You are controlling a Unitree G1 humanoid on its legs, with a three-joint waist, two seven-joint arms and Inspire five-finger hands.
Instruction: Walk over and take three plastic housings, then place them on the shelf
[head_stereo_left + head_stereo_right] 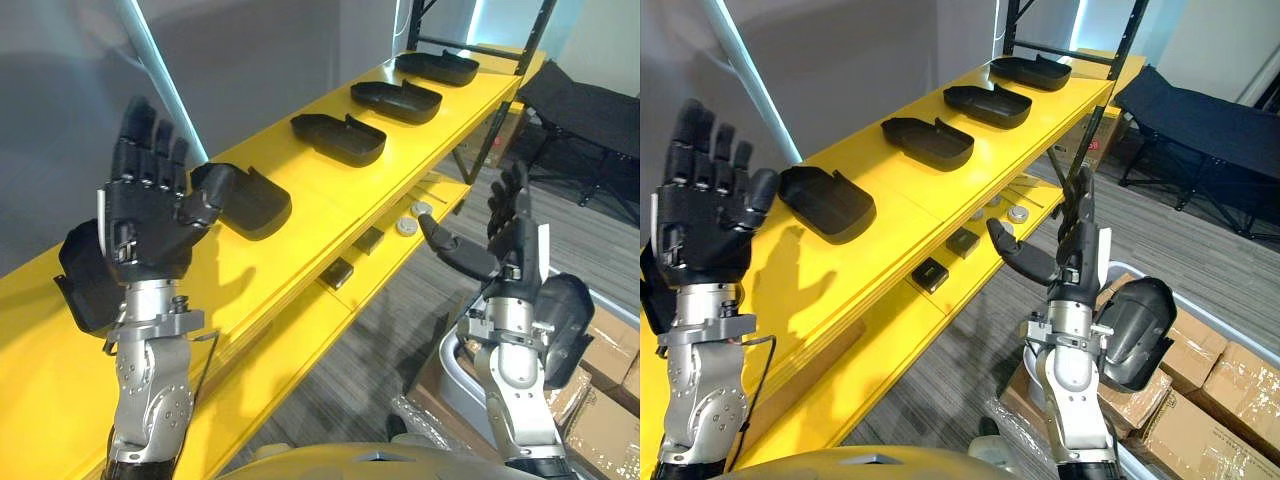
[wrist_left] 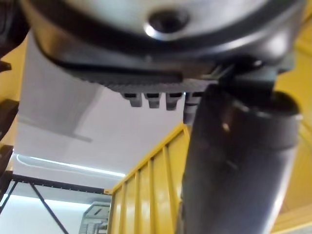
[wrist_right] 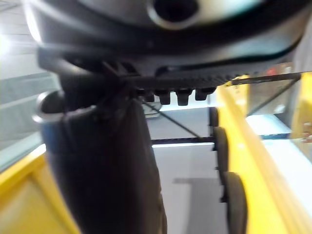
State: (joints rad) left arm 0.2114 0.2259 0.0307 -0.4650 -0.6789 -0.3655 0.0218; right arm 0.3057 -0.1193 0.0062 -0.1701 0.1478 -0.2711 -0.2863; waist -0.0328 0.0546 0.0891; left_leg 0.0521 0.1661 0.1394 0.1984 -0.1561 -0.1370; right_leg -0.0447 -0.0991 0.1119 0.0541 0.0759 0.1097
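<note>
Several black plastic housings lie in a row along the top board of a yellow shelf (image 1: 322, 192): the nearest housing (image 1: 252, 202), then one (image 1: 338, 138), another (image 1: 396, 100) and the farthest (image 1: 437, 67). My left hand (image 1: 150, 215) is raised over the shelf's near end, palm up and fingers straight, just right of the nearest housing and holding nothing. My right hand (image 1: 507, 248) stands upright beside the shelf, over the floor, open and empty. The right wrist view shows the housings (image 3: 222, 146) edge-on along the shelf.
The lower shelf board carries two small dark boxes (image 1: 338, 272) and round silver pieces (image 1: 406, 226). Cardboard boxes (image 1: 1230, 400) and a grey bin (image 1: 458, 372) sit on the floor at the right. A black folding cot (image 1: 590, 110) stands further back.
</note>
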